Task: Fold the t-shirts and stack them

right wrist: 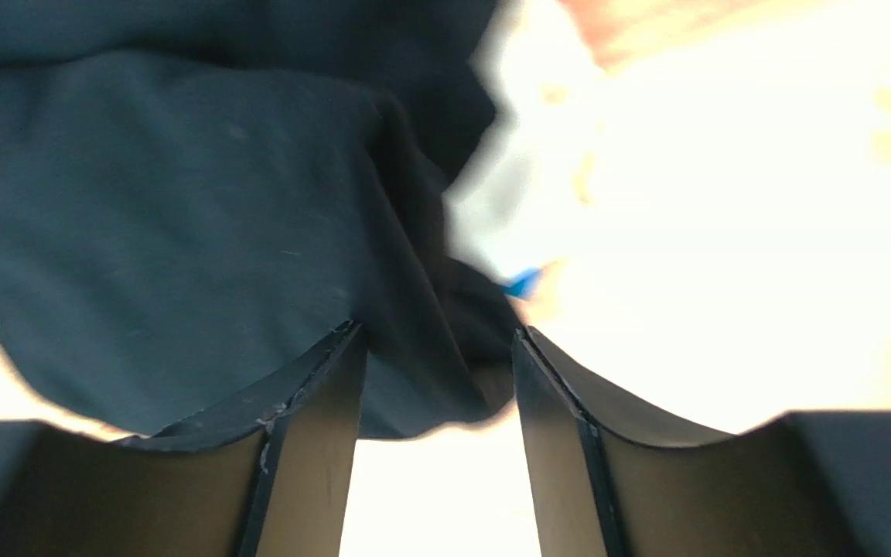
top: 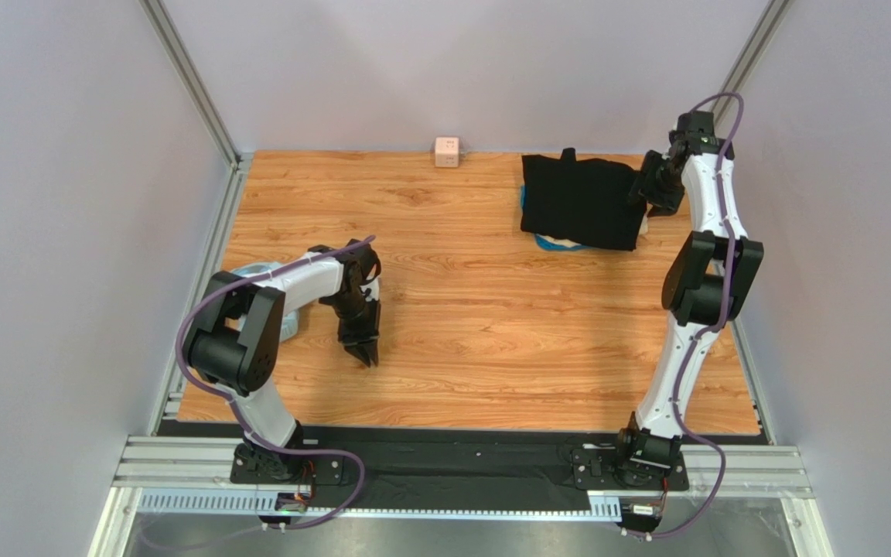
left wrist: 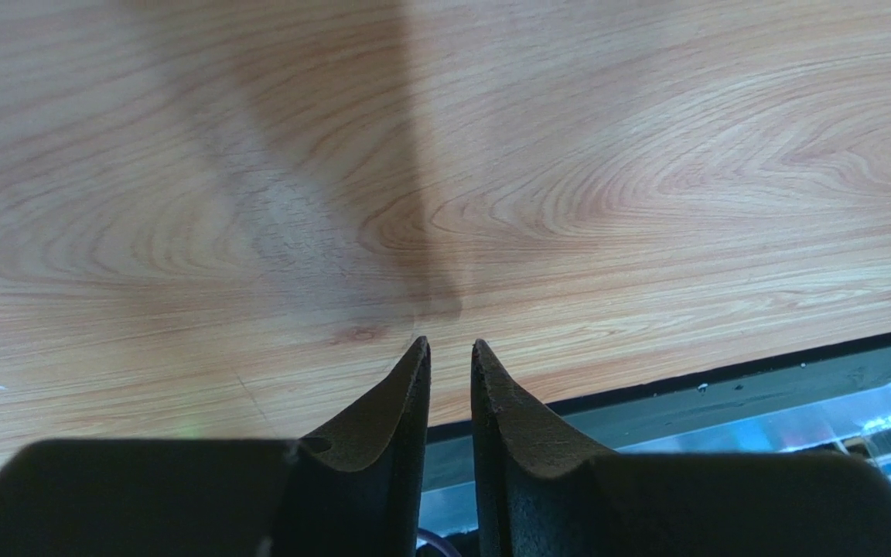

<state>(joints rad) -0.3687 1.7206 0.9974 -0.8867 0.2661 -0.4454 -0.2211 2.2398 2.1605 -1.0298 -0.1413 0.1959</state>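
A black t-shirt (top: 584, 200) lies folded at the back right of the wooden table (top: 473, 313), and a bright blue t-shirt's edge (top: 552, 243) peeks out beneath its near side. My right gripper (top: 651, 192) hovers at the black shirt's right edge. In the right wrist view its jaws (right wrist: 436, 331) stand open, with the dark cloth (right wrist: 183, 209) just beyond the tips and a blue sliver (right wrist: 520, 282) beside it. My left gripper (top: 364, 351) points down over bare wood at the left. Its fingers (left wrist: 448, 344) are a narrow gap apart, with nothing between them.
A small pink cube (top: 447, 151) sits at the table's back edge. A light-blue ring (top: 267, 274) lies partly hidden under the left arm by the left rim. The black front edge of the table (left wrist: 706, 383) shows just behind the left fingers. Grey walls enclose three sides.
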